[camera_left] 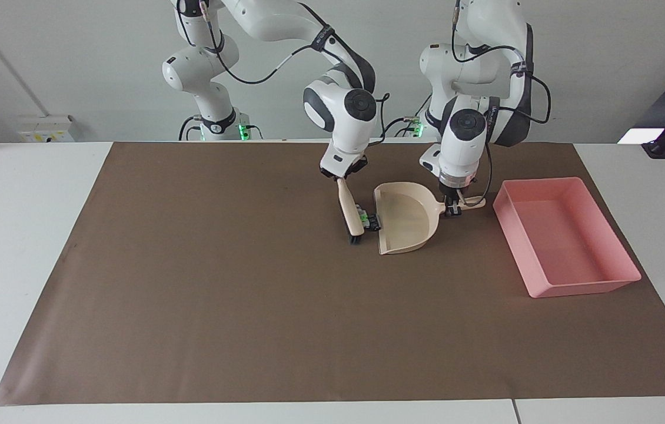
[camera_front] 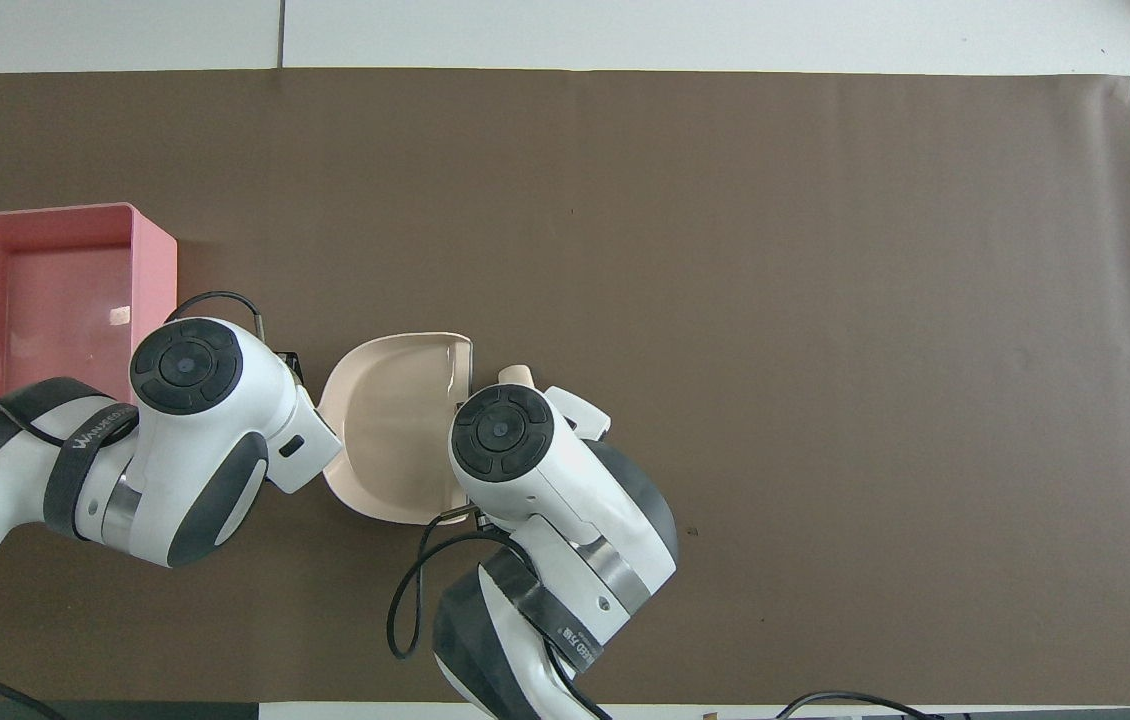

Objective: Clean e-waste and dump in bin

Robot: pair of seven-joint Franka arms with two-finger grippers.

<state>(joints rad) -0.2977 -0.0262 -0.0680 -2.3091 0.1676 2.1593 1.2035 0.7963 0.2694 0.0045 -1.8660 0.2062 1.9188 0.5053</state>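
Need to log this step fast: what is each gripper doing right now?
Left gripper: shut on the dustpan handle.
Right gripper: shut on the brush handle, the brush beside the e-waste at the dustpan's mouth.

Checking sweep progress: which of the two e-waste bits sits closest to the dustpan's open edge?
The small black block: it sits right at the beige plastic dustpan's open edge. The white-grey bit with green marks lies next to it, against the beige-handled brush.

Both arms wear glossy white shells with dark grey joint bands and round black end caps — thin black cables loop along them, and green lights glow at the bases.
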